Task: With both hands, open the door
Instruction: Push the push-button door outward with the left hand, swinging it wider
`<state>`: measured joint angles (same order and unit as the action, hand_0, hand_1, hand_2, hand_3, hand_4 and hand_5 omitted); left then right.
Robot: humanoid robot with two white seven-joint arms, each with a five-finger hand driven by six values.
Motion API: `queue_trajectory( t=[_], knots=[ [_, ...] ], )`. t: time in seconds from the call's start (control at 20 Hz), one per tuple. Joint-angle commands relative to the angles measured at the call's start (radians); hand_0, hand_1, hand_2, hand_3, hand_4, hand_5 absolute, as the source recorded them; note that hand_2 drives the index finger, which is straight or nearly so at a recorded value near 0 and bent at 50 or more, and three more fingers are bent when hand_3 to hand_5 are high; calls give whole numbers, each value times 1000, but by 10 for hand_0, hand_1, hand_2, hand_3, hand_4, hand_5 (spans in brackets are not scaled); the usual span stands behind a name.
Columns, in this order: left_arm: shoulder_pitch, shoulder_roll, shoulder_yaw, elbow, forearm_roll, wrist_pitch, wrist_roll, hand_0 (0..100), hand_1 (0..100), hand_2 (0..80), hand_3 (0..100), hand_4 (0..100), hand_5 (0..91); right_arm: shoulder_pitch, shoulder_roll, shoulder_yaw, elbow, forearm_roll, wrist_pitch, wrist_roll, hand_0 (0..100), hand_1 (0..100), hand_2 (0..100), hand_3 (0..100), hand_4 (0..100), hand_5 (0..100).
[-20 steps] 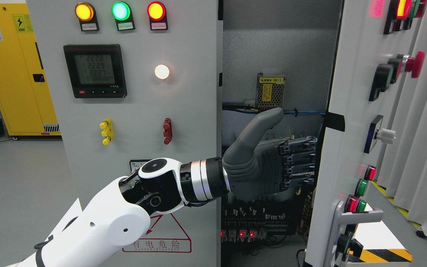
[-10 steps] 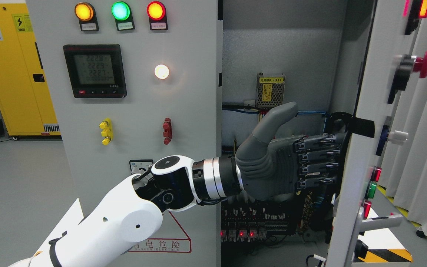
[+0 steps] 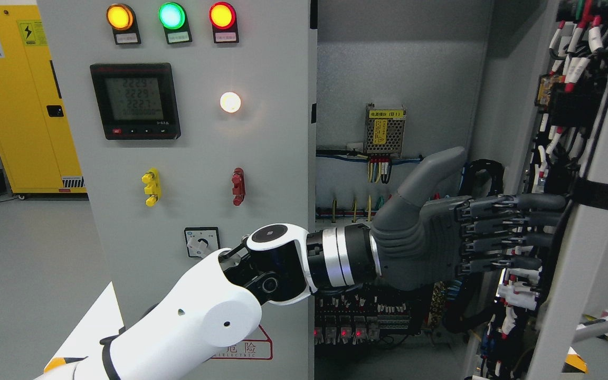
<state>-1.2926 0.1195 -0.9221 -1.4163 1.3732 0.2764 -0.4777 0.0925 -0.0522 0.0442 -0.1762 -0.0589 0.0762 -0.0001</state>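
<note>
The left robot hand (image 3: 473, 232) reaches across from the 7 o'clock corner of the head view into the open cabinet bay. Its fingers (image 3: 515, 221) are extended straight and held side by side, thumb raised toward 12 o'clock; they grasp nothing. The fingertips lie against the inner face of the right door (image 3: 594, 253), beside a black latch tab (image 3: 597, 194) at 3 o'clock of the hand.

The right door stands at the 3 o'clock edge of the picture, swung wide so that its wiring-covered inner side faces the camera. A bundle of white-sleeved wires (image 3: 573, 47) shows on it toward 1 o'clock.

The left panel (image 3: 188, 211) is shut, at 9 o'clock of the hand. It carries three lit indicator lamps (image 3: 171, 16) at 11 o'clock, a digital meter (image 3: 135, 100), and a rotary switch (image 3: 202, 241).

Inside the cabinet, a power supply unit (image 3: 386, 129) sits at 12 o'clock. A yellow cabinet (image 3: 13, 105) stands at far 9 o'clock.
</note>
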Motion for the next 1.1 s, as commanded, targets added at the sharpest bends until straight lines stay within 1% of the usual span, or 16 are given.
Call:
queue_trajectory(
  t=[0.0, 0.15, 0.35, 0.6, 0.8, 1.05],
  knots=[
    [-4, -99, -20, 19, -28, 0, 27, 0, 0, 0, 0, 0, 0, -2, 0, 0, 0, -1, 2, 0, 215, 69, 0, 0, 0, 0],
    [-4, -118, -20, 8, -29, 0, 76, 0, 0, 0, 0, 0, 0, -2, 0, 0, 1, 1, 2, 0, 215, 70, 0, 0, 0, 0],
    [-4, -136, -20, 2, -29, -6, 105, 0, 0, 0, 0, 0, 0, -2, 2, 0, 0, -1, 0, 0, 215, 70, 0, 0, 0, 0],
    [-4, -152, -18, -42, -29, -13, 201, 0, 0, 0, 0, 0, 0, -2, 0, 2, 0, 1, 2, 0, 215, 71, 0, 0, 0, 0],
    [-4, -159, -20, -58, -31, -14, 220, 0, 0, 0, 0, 0, 0, -2, 2, 2, 0, 1, 2, 0, 215, 72, 0, 0, 0, 0],
    [-2, -167, -20, -73, -31, -16, 231, 0, 0, 0, 0, 0, 0, -2, 2, 2, 0, -1, 2, 0, 215, 71, 0, 0, 0, 0]
  ],
)
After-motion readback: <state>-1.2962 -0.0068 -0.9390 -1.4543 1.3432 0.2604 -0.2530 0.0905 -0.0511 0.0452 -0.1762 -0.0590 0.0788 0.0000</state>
